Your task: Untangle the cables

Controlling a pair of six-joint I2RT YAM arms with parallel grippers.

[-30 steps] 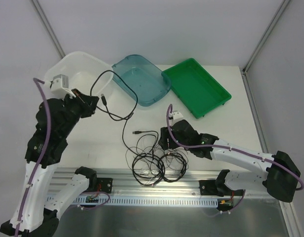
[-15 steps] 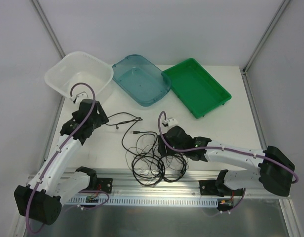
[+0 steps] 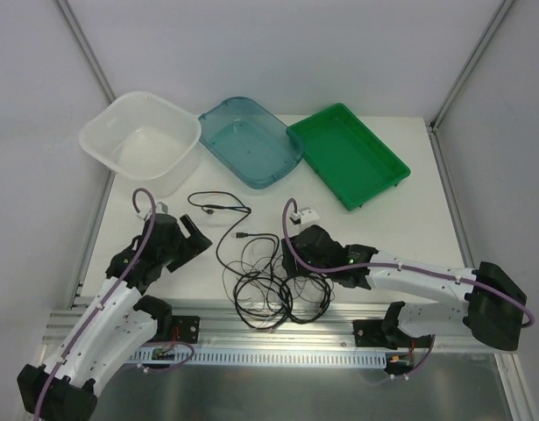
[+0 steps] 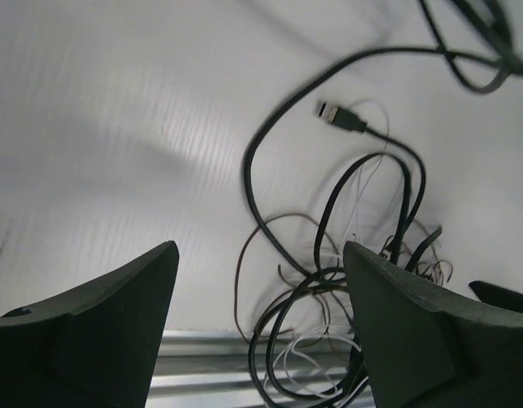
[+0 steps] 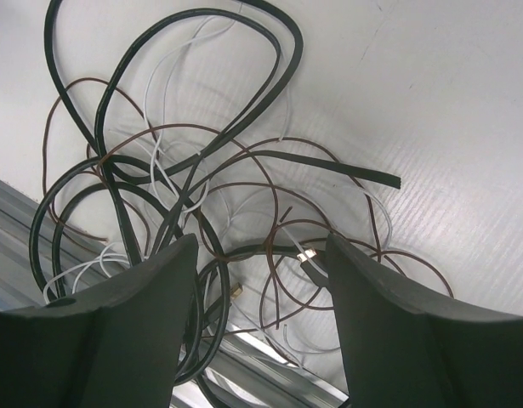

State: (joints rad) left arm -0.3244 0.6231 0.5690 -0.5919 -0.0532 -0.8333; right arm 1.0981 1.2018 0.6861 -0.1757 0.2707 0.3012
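Overhead view: the cables (black, dark brown and thin white cords) lie in a knotted pile on the table at its near edge, just beyond the metal rail and between the two arms. One black cord leaves the pile and runs to the far left, ending in a flattened loop; a USB plug lies just beside the pile's far side.

The left gripper stands to the left of the pile and apart from it. In its wrist view the jaws are spread wide with nothing between them. The right gripper is low over the pile's right edge. In its wrist view its jaws are parted too, gripping nothing, and cords show on the table through the gap.

Along the far edge, left to right, sit a white tub, a blue tray and a green tray.
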